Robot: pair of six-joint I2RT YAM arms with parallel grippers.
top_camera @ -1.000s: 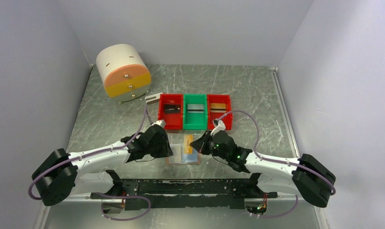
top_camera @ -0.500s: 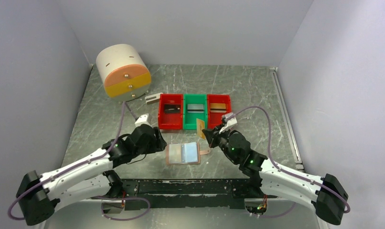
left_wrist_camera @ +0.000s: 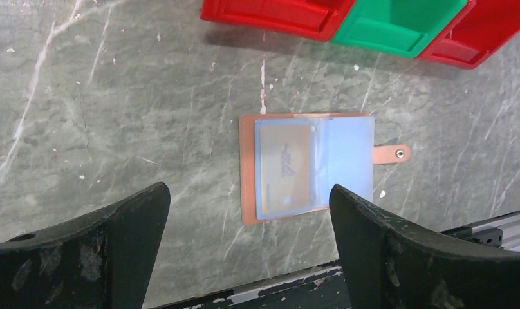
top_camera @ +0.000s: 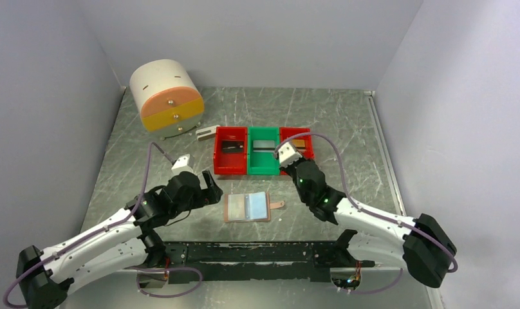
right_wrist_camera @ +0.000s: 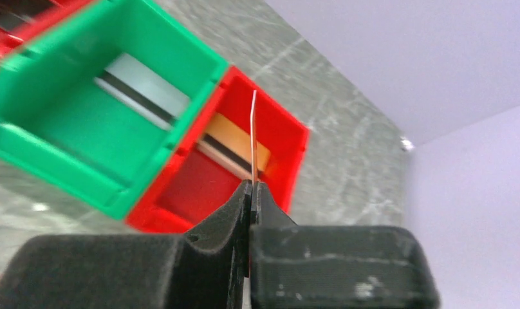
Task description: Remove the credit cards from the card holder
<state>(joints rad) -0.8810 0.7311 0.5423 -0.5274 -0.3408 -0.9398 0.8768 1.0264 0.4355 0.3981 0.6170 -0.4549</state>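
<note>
The right claw (right_wrist_camera: pixel 251 193) pinches a card (right_wrist_camera: pixel 253 132) by the right red bin (right_wrist_camera: pixel 280 116); left claw (top_camera: pixel 212 188) gapes wide, wallet (top_camera: pixel 247 207) just right of it.

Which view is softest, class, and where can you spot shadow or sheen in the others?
Right wrist: softest, the green bin hazy, the right gripper blurred close to the lens, its card only a thin edge-on line. Left wrist: sharp, pale sheen on the card holder's clear pockets, dark shadow under the left red bin. Top external: even light, no glare.
</note>
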